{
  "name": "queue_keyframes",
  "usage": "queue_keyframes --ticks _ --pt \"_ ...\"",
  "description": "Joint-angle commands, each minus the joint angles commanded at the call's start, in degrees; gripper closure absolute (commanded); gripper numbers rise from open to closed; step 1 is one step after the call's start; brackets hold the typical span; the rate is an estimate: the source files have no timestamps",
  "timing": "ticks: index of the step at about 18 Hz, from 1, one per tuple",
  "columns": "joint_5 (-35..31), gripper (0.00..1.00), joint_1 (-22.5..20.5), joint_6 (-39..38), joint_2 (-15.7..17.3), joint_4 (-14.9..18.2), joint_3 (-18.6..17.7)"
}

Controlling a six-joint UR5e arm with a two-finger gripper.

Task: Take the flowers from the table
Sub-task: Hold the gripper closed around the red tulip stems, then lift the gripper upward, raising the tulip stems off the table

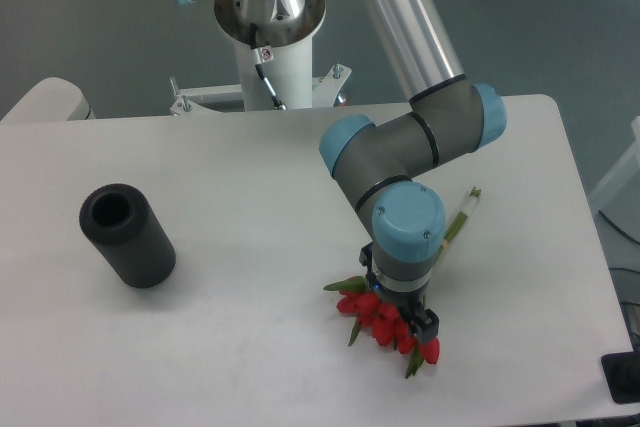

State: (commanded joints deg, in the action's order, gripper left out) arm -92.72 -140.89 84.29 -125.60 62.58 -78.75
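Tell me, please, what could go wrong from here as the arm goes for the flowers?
The tool sits right over the red buds of the flowers, not the stems, so closing there might crush them or grip only a few. The bunch lies near the front edge of the table, so a nudge could push it off. The arm hides the jaws, so the grasp cannot be confirmed.

Lighting even, diffuse, from overhead; scene bright. White table (pixel 250 177) slightly washed out, no hard glare. Soft faint shadows only: beside the black cylinder (pixel 127 235) at left, and under the arm (pixel 410 147) at right. Broad highlight streak along the silver arm tube (pixel 400 17) at far. Overall focus slightly soft; red flowers (pixel 385 325) lack fine detail.
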Motion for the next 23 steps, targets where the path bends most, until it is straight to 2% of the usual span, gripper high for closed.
queue_keyframes --ticks 17,19,23 --pt "0.1 0.00 -0.2 -0.1 0.5 0.3 -0.3" --pt "1.8 0.00 -0.8 -0.2 0.9 0.4 -0.3" --pt "5.5 0.00 -5.3 -0.1 2.4 0.4 -2.2"
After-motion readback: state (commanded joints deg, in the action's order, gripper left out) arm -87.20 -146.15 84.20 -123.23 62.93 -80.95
